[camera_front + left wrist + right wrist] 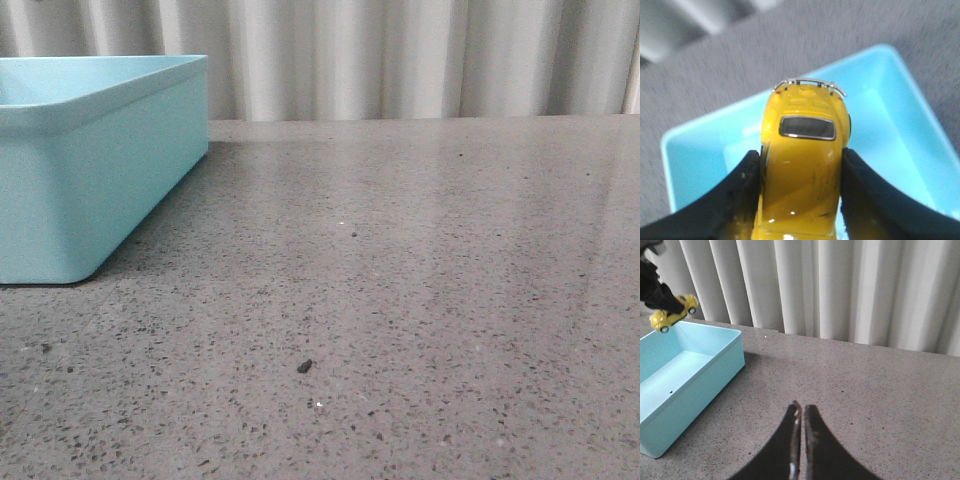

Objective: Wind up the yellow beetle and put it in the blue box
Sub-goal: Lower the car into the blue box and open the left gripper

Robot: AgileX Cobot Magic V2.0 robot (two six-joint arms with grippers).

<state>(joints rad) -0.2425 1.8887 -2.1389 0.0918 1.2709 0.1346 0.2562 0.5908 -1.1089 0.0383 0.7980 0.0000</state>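
Grey speckled table (420,300) | left claw (800,200) clamps yellow beetle (802,165) tilted above blue box (890,125) | right claw (801,412) together

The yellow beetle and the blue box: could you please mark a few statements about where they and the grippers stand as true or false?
1. The left gripper holds the yellow beetle between its fingers. True.
2. The beetle rests on the floor of the blue box. False: it hangs in the air above the box, as the right wrist view shows.
3. The right gripper is shut and holds nothing. True.
4. The box stands at the table's right side in the front view. False: it stands at the left.
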